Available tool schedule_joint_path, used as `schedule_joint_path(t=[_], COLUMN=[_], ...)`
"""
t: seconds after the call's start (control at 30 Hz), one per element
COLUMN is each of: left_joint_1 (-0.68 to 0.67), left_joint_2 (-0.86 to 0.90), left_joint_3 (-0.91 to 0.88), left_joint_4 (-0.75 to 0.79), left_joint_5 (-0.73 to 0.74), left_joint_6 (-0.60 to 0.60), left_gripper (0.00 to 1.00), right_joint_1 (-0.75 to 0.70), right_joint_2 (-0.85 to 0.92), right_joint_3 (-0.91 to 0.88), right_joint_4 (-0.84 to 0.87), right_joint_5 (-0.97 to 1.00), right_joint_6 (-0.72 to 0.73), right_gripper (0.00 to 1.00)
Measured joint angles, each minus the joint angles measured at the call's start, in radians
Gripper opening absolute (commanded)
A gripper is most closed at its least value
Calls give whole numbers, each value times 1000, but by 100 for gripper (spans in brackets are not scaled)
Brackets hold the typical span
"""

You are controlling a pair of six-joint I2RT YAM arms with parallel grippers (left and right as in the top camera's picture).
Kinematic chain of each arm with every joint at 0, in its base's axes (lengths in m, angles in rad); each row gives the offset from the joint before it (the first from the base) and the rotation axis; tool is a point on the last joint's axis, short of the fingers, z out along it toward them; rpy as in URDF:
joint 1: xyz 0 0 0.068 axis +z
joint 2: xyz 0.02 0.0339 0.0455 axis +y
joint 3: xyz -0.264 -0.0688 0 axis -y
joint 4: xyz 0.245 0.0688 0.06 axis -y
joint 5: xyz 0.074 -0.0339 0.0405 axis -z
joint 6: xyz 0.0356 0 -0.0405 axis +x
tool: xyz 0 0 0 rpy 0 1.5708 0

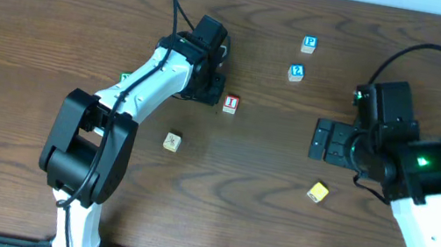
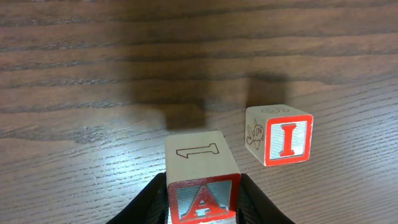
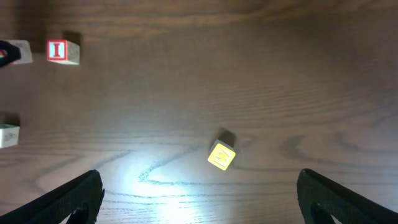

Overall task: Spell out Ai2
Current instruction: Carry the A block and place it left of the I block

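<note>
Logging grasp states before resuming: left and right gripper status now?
Left gripper: closed on the A block.
Right gripper: open, holding nothing.

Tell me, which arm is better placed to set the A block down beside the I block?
The left. Its hand grips the A block, close beside the I block. The right hand is open and empty, off near a yellow block.

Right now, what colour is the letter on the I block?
Red. The I block shows best in the left wrist view.
</note>
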Motion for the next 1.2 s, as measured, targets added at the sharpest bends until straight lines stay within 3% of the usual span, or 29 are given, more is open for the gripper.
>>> schedule_joint_path(t=[1.2], left_joint_1=[0], left_joint_2=[0], left_joint_3=[0], left_joint_4=[-1], left_joint_5=[-30], left_joint_6=[-1], left_gripper=[32], right_joint_1=[0], right_joint_2=[-32], right_joint_3=[0], right_joint_4=[-2], right_joint_5=[-3], right_joint_6=[0], right_gripper=[99])
